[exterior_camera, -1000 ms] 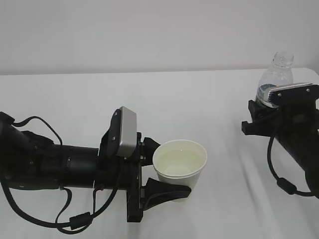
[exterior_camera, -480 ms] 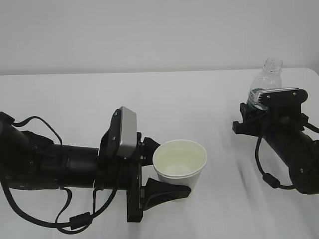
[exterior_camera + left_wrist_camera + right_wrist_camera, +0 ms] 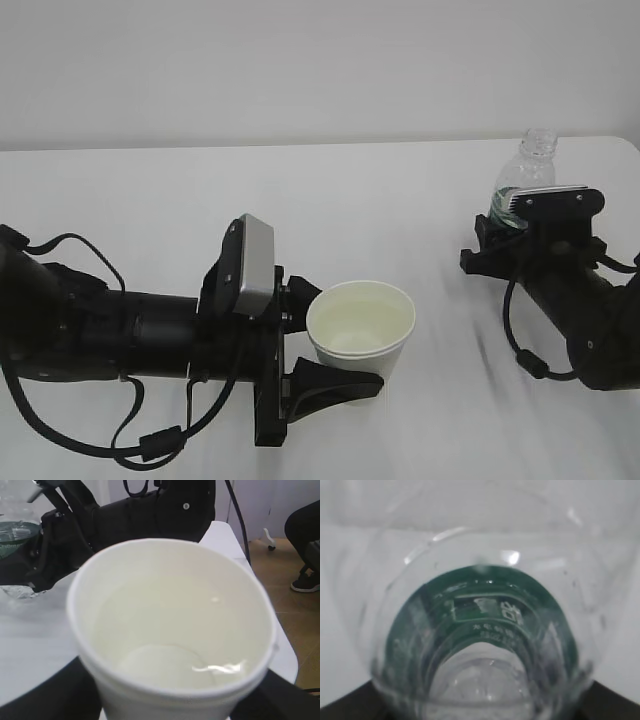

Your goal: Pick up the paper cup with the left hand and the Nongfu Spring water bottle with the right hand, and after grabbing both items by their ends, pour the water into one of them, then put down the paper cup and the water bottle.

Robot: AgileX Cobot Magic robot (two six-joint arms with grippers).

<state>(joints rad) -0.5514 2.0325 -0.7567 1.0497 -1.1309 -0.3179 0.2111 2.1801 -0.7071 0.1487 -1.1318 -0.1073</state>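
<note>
1. The worktop (image 3: 420, 200) is a wide white surface that runs back to a pale wall, with its far right corner showing behind the bottle.
2. The left arm (image 3: 100, 335) lies low across the near left of the worktop, a thick black body with looping cables and a grey module on its wrist.
3. The right arm (image 3: 590, 320) comes in from the right edge, also black, with a grey-topped module near the bottle and a thin cable hanging below it.
4. The left gripper (image 3: 315, 340) is clasped around the paper cup (image 3: 360, 335), one black finger under the cup's near side and the other behind its left wall.
5. The right gripper (image 3: 505, 240) is grasping the Nongfu Spring water bottle (image 3: 525, 180) low on its body, at the far right of the worktop.
6. The bottle stands nearly upright, its capless neck rising above the module; the right wrist view shows its dark green label band (image 3: 485, 615) through the clear ribbed plastic.
7. The cup sits upright near the middle of the worktop, well apart from the bottle.
8. Inside the cup, the water (image 3: 175, 665) lies shallow and clear over the cream bottom, catching a small glint of light.
</note>
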